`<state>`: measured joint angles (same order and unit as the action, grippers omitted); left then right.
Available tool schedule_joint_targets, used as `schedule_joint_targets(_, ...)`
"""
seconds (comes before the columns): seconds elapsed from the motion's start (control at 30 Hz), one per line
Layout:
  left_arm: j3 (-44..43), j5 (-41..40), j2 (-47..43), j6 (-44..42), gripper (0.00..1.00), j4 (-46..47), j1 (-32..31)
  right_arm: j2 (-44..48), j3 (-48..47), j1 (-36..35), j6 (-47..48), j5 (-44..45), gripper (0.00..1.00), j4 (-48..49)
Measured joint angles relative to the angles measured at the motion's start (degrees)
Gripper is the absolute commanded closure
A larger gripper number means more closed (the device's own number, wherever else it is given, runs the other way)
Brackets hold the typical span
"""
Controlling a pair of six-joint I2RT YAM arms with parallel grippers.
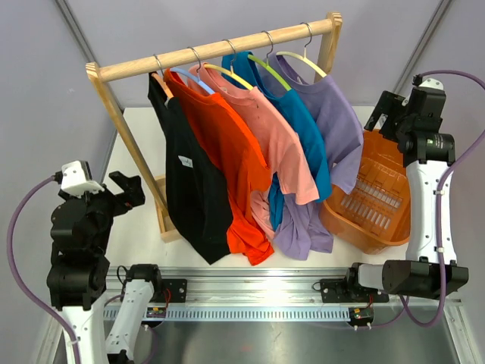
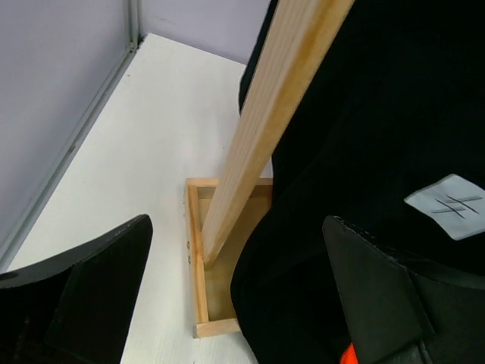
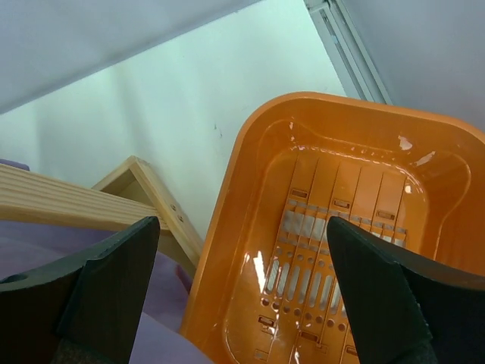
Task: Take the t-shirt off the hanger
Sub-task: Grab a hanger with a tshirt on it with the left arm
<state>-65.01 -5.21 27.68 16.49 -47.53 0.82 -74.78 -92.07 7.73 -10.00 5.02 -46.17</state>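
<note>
T-shirts (image 1: 227, 152) in black, red-orange, pink, blue, purple: hanging limp on hangers (image 1: 269, 70) along wooden rack (image 1: 220, 47). Orange basket (image 1: 379, 152) at right: slotted floor bare. Left gripper (image 1: 127, 191), right gripper (image 1: 386, 114): both spread wide, gripping nothing.

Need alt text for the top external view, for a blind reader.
A wooden rack on a white table holds five hung shirts: black shirt, orange shirt, pink shirt, blue shirt, purple shirt; an orange basket stands to its right. The left gripper is open beside the black shirt, the right gripper open above the basket, neither holding anything.
</note>
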Motion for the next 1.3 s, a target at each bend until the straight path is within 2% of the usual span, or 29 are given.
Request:
schedule_joint_targets(0.17,-3.4,4.8,-2.1,1.6,0.01,-3.0,0.0,0.2,-1.4,0.0,0.4,-4.0,0.01,0.4)
schedule_joint_targets(0.4,-10.7,14.7,0.4,6.6,0.01,-8.1,0.0,3.0,-0.1,-0.2,5.8,-19.1,0.0,3.5)
schedule_joint_targets(0.53,-16.2,19.3,5.4,9.5,0.01,-9.5,0.0,3.5,-2.3,-0.6,14.0,-27.0,0.01,2.0)
schedule_joint_targets(0.67,-22.6,21.9,10.3,11.9,0.01,-11.3,0.0,1.7,-6.0,-0.6,22.9,-34.9,0.01,-3.5)
schedule_joint_targets(0.9,-38.4,23.3,19.4,14.3,0.03,-14.5,0.0,1.6,-6.1,-0.6,26.8,-39.1,0.01,-7.4)
schedule_joint_targets(1.3,-40.5,25.0,26.3,21.4,0.08,-9.8,-0.5,0.9,-6.5,-0.6,26.8,-42.2,0.01,-8.0)
